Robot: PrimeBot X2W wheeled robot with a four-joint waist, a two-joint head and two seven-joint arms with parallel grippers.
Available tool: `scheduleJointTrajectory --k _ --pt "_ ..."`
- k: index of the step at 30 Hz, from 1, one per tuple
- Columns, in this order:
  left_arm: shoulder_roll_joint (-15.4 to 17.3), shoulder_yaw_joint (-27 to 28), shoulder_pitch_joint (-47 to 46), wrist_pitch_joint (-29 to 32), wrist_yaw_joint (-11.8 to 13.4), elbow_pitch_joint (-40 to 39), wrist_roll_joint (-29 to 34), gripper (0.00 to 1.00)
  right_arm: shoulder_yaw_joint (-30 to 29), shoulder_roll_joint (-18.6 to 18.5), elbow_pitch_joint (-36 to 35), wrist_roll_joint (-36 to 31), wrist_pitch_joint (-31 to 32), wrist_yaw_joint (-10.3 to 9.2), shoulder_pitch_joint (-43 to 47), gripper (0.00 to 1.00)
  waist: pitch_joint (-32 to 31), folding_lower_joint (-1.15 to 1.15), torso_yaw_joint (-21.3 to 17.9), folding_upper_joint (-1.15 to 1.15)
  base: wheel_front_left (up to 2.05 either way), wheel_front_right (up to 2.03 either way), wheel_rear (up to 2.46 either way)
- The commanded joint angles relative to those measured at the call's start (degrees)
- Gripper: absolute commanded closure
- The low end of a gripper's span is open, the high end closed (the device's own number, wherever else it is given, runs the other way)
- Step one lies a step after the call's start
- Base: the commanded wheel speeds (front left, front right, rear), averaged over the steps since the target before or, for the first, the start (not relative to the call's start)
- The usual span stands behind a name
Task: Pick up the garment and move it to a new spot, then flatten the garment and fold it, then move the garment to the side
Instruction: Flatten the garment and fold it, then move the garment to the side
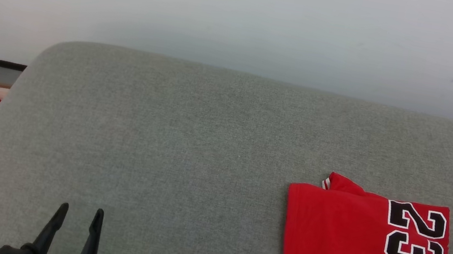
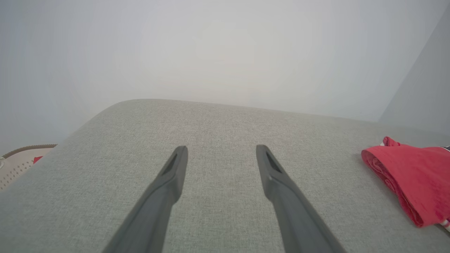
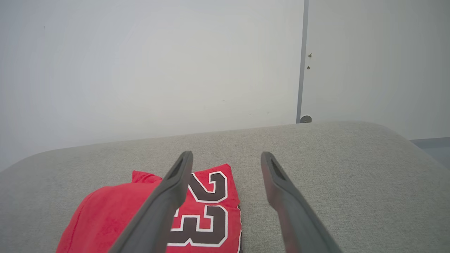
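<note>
Garment (image 1: pixel 340 240): bright red soft jersey shirt numbered "23" in black and white. It lies folded on the right of the grey fabric-covered worktop (image 1: pixel 161 135). Likely light, limp and prone to unfolding. Left pincer (image 1: pixel 81 209) and right pincer (image 3: pixel 226 156) are spread and empty. Pinch through all layers at one edge.

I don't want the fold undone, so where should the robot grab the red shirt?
Probably the near-right corner of the shirt, where the folded layers stack; pinch them all. It lies flat on the cushion, and the open right gripper sits just right of it, so come low from that side.
</note>
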Motion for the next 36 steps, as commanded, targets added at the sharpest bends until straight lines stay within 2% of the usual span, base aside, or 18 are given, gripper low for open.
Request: scheduleJointTrajectory --k 1,7,9,12,17,22,24,31,36 --pt "0.2 0.0 -0.6 0.0 -0.1 -0.1 0.0 0.00 0.0 0.3 0.1 0.1 -0.2 -0.04 -0.1 0.00 0.1 0.00 0.1 -0.01 0.00 0.00 0.00" --pt "-0.1 -0.2 -1.0 0.0 0.0 -0.4 0.1 0.00 1.9 -0.8 0.2 0.5 0.9 -0.04 -1.9 0.00 0.7 0.00 0.1 -0.01 0.00 0.00 0.00" --pt "-0.3 -0.4 -1.2 0.0 0.1 -0.5 0.0 0.00 3.6 -1.9 0.4 1.2 3.2 -0.04 -2.7 0.00 1.1 0.00 0.1 -0.01 0.00 0.00 0.00" --pt "-0.7 -0.6 -1.6 0.0 0.1 -0.5 -0.1 0.00 6.2 -4.8 1.1 2.6 10.7 -0.05 -4.5 0.00 2.0 0.00 0.1 -0.01 0.00 0.00 0.00" --pt "-1.4 -1.3 -3.2 0.0 0.1 -0.2 0.0 0.00 8.7 -10.5 1.3 5.2 29.5 -0.04 -8.0 0.00 4.0 0.00 0.6 -0.01 0.00 0.00 0.00" --pt "-2.2 -2.6 -5.2 0.0 0.0 0.5 -0.1 0.00 7.4 -15.0 0.9 10.5 49.1 -0.05 -11.4 0.00 6.1 0.00 1.9 -0.01 0.00 0.00 0.00" --pt "-2.4 -3.2 -6.1 0.0 0.0 0.8 -0.1 0.00 6.2 -15.8 1.3 12.6 54.8 -0.04 -13.0 0.00 7.2 0.00 2.5 -0.01 0.00 0.00 0.00" --pt "-3.1 -4.7 -9.7 0.0 -0.1 1.4 -0.5 0.00 3.7 -16.2 3.0 12.9 65.7 -0.04 -17.6 0.00 11.4 0.00 4.2 -0.01 0.00 0.00 0.00" --pt "-3.3 -5.8 -11.8 0.0 -0.1 1.9 -0.9 0.00 4.0 -15.2 4.3 11.1 67.7 -0.04 -18.4 0.00 13.9 0.00 5.0 -0.01 0.00 0.00 0.00"
